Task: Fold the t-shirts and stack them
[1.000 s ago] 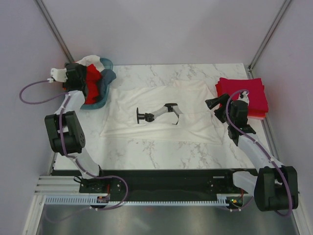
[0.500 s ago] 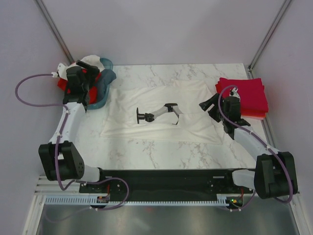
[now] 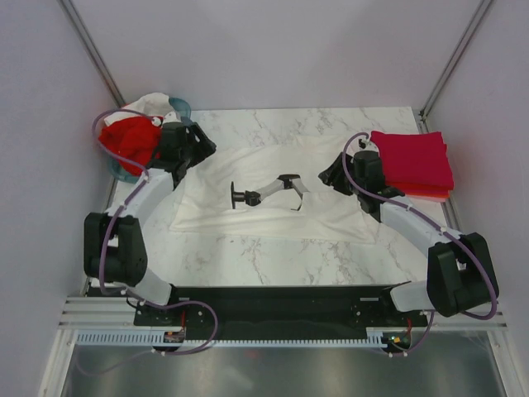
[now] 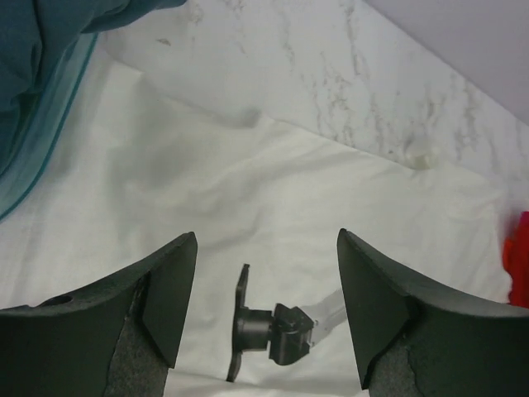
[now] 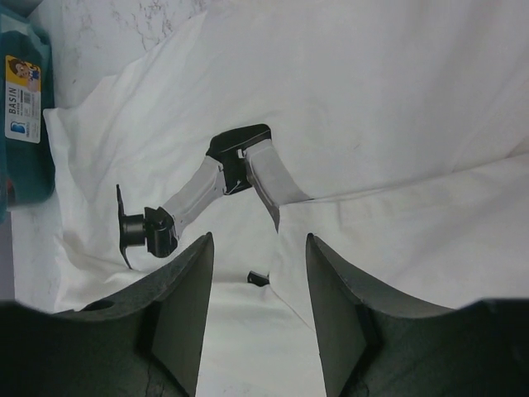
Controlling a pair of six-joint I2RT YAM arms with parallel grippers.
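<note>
My left gripper (image 3: 203,151) stands open, the two dark fingers (image 4: 169,289) well apart, and it holds nothing. It hangs over the left side of the white t-shirt (image 3: 331,219). I cannot tell if its fingertips touch the cloth. My right gripper (image 3: 328,177) is also open, a little less wide, and nothing is between its fingers (image 5: 186,306). It is over the right side of the same shirt.

The white t-shirt lies spread flat in the middle of the table (image 3: 273,256), with some soft wrinkles. The near part of the marble top is bare. On the shirt, between my two grippers, lies a grey and black mount arm (image 3: 264,194) with a round black plate at its left end. In the right wrist view, a fold of the cloth covers part of it.

At the right edge of the table, towards the far corner, a stack of red t-shirts (image 3: 413,161) lies folded. The lowest layer looks more pink. At the far left corner stands a teal basket (image 3: 183,108) with a red t-shirt (image 3: 132,136) and some white cloth (image 3: 149,101) piled in it. Pale lilac walls (image 3: 273,50) stand behind the table.
</note>
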